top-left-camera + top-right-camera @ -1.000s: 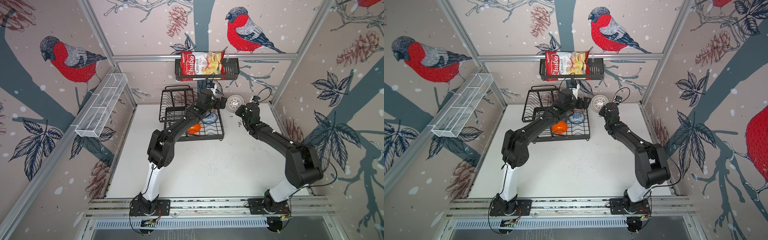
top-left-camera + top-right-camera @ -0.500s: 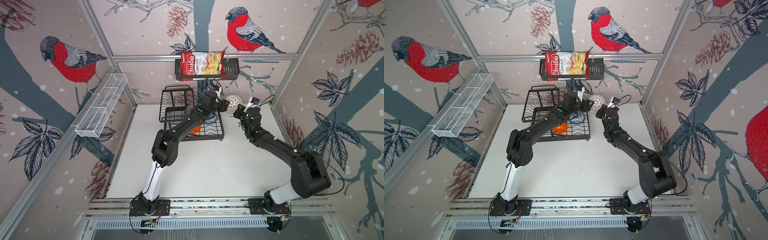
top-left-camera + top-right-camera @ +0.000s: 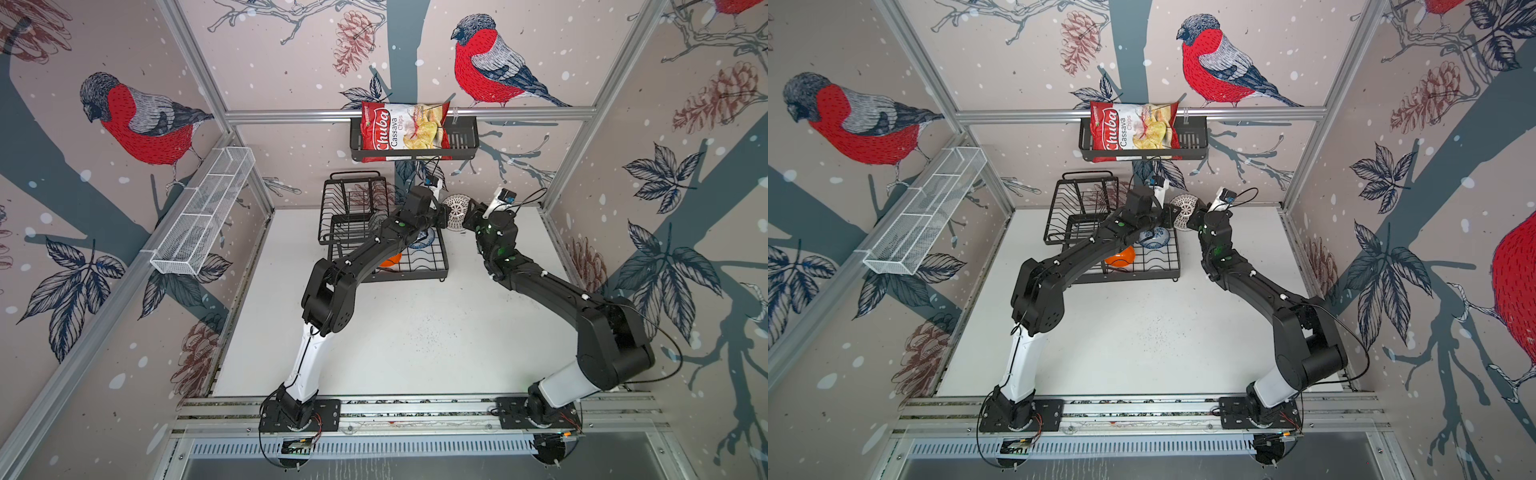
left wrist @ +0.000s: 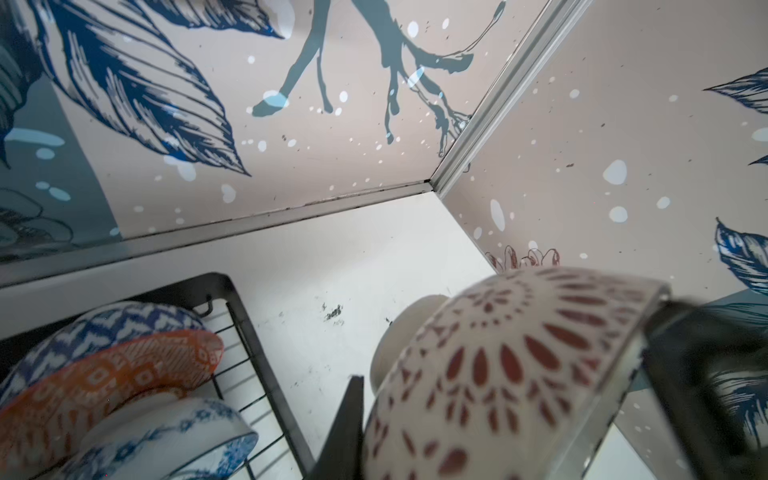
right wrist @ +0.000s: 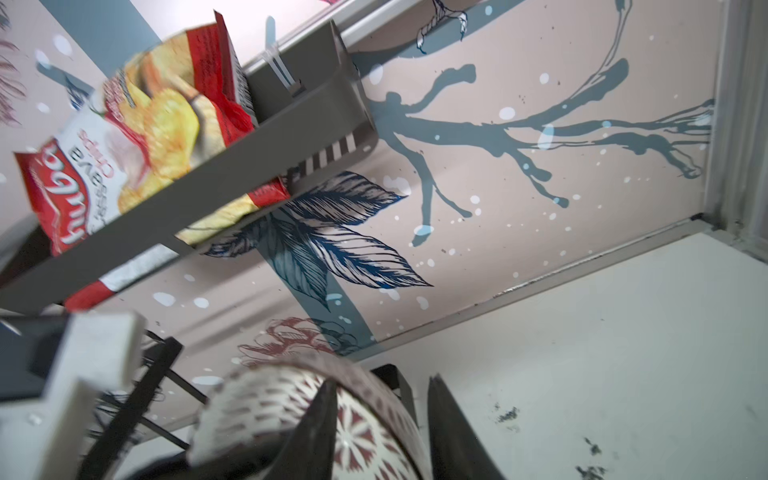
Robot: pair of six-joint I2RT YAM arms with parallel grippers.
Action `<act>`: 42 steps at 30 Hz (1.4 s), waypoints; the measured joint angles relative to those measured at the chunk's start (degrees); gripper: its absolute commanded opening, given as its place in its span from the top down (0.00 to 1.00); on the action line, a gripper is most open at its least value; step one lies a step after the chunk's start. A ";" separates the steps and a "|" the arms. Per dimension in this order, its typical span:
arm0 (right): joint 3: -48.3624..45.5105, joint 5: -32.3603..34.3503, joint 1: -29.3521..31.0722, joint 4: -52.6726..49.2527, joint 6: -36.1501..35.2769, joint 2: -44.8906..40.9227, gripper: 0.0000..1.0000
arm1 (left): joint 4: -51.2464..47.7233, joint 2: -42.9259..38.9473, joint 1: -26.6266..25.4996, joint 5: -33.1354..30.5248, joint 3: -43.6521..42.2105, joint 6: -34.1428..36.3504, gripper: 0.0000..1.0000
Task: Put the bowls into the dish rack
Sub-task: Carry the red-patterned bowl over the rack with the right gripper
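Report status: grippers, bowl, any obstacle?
Left gripper shut on white lattice bowl. Right gripper open astride its rim, blocking. Bowl held outside dish rack.

The left claw (image 3: 444,216), wide a second ago, now clamps the white lattice bowl (image 3: 457,209) by its rim; the right claw (image 3: 466,219) loosens its jaws.

White lattice bowl (image 3: 456,212) on edge, airborne beside dish rack (image 3: 415,277).

Robot test cell: wallpapered aluminium frame (image 3: 291,116)
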 measured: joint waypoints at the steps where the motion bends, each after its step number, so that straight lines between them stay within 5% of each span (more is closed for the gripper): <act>1: 1.01 -0.66 -0.02 -1.11 1.11 0.00 0.40 | 0.76 -1.38 0.09 -0.63 -2.56 0.02 1.00; 12: 0.37 -15.10 -2.49 -4.81 20.74 -0.15 0.00 | 21.57 -11.74 1.05 -9.64 -21.94 1.29 1.00; 16: -2.89 -19.96 -1.86 -1.53 26.97 -1.44 0.00 | 27.65 -11.85 1.01 -11.89 -26.45 1.97 1.00; 24: -9.35 -18.49 0.46 3.93 32.52 -11.37 0.00 | 35.58 -10.80 0.24 -15.15 -27.61 4.15 1.00; 35: -12.31 -19.39 1.75 10.19 38.84 -11.21 0.01 | 38.51 -8.24 -4.70 -19.02 -26.91 9.33 1.00; 42: -12.72 -20.33 -0.07 14.78 42.36 -9.11 0.13 | 45.75 -8.26 -7.54 -21.73 -29.97 12.24 1.00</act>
